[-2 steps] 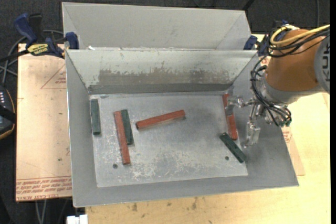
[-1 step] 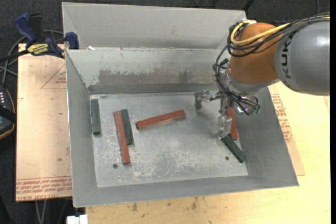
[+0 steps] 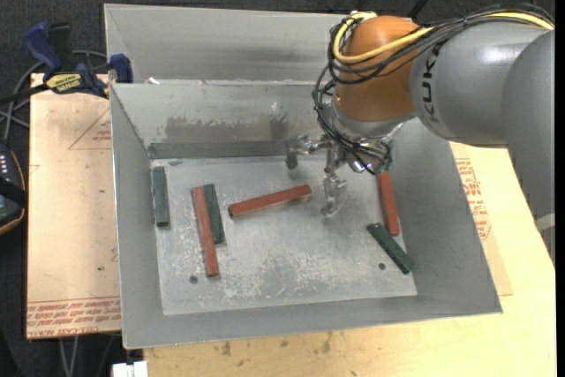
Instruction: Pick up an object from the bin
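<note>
Six bars lie in the bin [image 3: 291,265], red and green. My gripper [image 3: 331,200] sits just off the right end of the slanted red bar [image 3: 269,204], not touching it. My fingers look spread apart, with nothing between them. Further right of that bar are a second red bar [image 3: 387,203] and a green bar [image 3: 390,248]. To its left are a red-green pair [image 3: 208,225] and a lone green bar [image 3: 159,196].

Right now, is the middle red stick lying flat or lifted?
Lying flat: the red stick rests on the bin floor, just left of the gripper.
</note>
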Robot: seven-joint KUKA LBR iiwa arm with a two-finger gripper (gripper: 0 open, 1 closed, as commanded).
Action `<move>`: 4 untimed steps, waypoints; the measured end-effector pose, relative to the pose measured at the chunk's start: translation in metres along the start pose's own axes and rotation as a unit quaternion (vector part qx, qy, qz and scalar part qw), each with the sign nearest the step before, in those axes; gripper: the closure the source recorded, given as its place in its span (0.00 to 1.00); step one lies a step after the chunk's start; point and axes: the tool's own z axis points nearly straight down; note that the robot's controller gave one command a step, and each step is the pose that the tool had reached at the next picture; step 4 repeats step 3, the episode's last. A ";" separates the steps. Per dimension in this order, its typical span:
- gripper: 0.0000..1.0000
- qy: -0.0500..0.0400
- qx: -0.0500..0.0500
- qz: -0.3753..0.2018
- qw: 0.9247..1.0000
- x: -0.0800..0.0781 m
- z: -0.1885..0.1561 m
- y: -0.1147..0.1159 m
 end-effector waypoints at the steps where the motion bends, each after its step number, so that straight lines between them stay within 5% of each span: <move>1: 0.00 0.002 -0.001 -0.014 1.000 -0.024 0.027 0.039; 2: 1.00 0.002 0.000 -0.012 1.000 -0.024 0.024 0.036; 3: 1.00 -0.001 0.002 -0.123 0.992 0.000 -0.129 0.023; 4: 1.00 -0.001 0.002 -0.123 0.992 0.000 -0.129 0.023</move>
